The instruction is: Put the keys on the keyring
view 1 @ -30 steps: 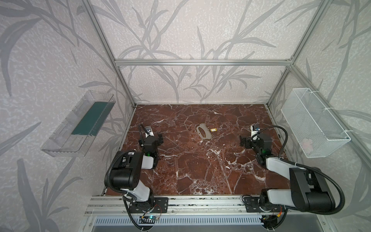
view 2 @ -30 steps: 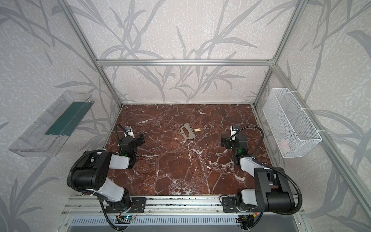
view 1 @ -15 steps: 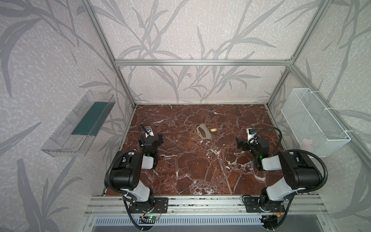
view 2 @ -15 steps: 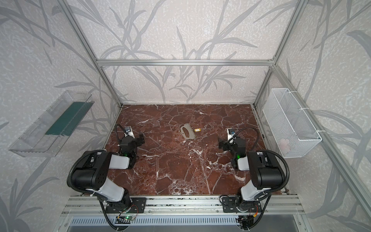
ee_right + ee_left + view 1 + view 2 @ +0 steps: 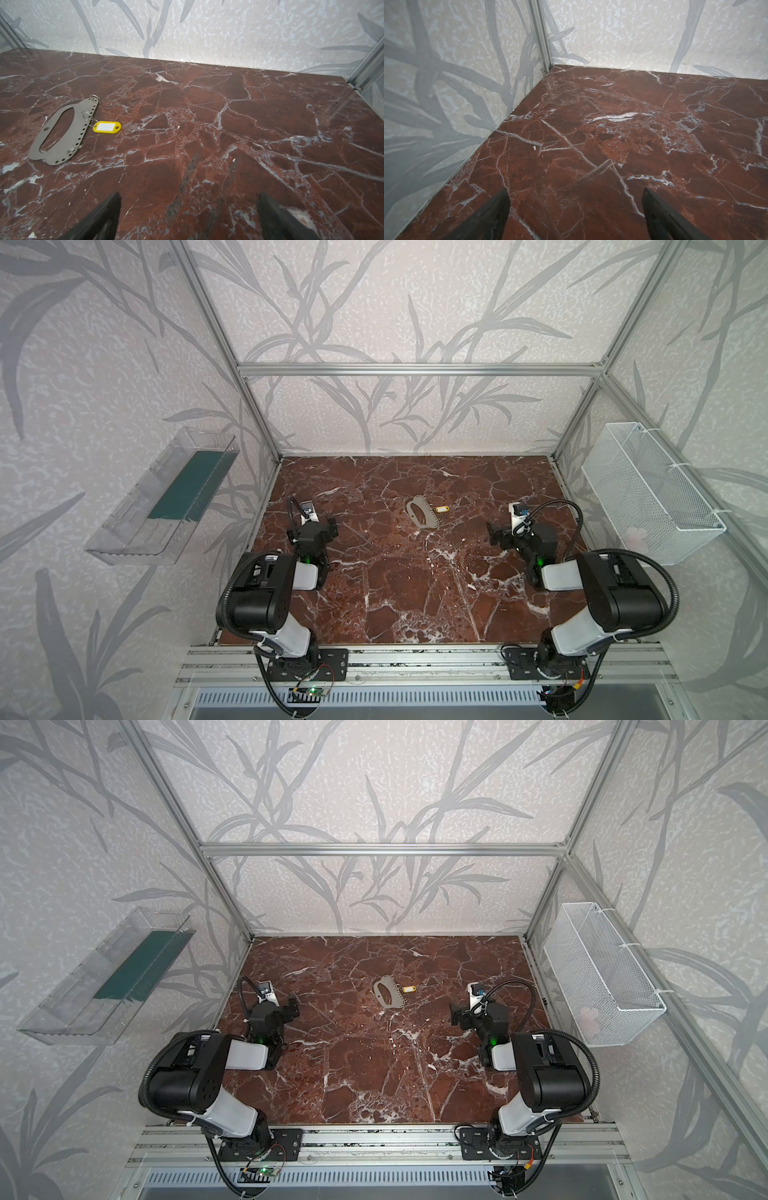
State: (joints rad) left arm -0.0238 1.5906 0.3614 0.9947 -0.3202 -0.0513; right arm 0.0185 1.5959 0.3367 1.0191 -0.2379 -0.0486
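Observation:
The keys (image 5: 422, 513) (image 5: 388, 992), a flat beige oval piece with a large cutout, lie on the marble floor at mid-back. In the right wrist view the keys (image 5: 62, 133) carry small silver rings along their holed rim. The keyring (image 5: 107, 126), a thin ring with a yellow tag, lies against that rim; the keyring (image 5: 441, 510) (image 5: 409, 989) shows in both top views. My right gripper (image 5: 505, 531) (image 5: 189, 195) is open, low over the floor, well right of them. At the left wall my left gripper (image 5: 311, 529) (image 5: 576, 192) is open over bare marble.
A white mesh basket (image 5: 648, 497) hangs on the right wall. A clear tray (image 5: 166, 497) with a green liner hangs on the left wall. Aluminium frame posts (image 5: 542, 35) stand at the corners. The walls close in the floor on three sides.
The right arm has swung and its gripper has moved a little left, towards the middle. The left arm, the keys and the keyring have not moved.

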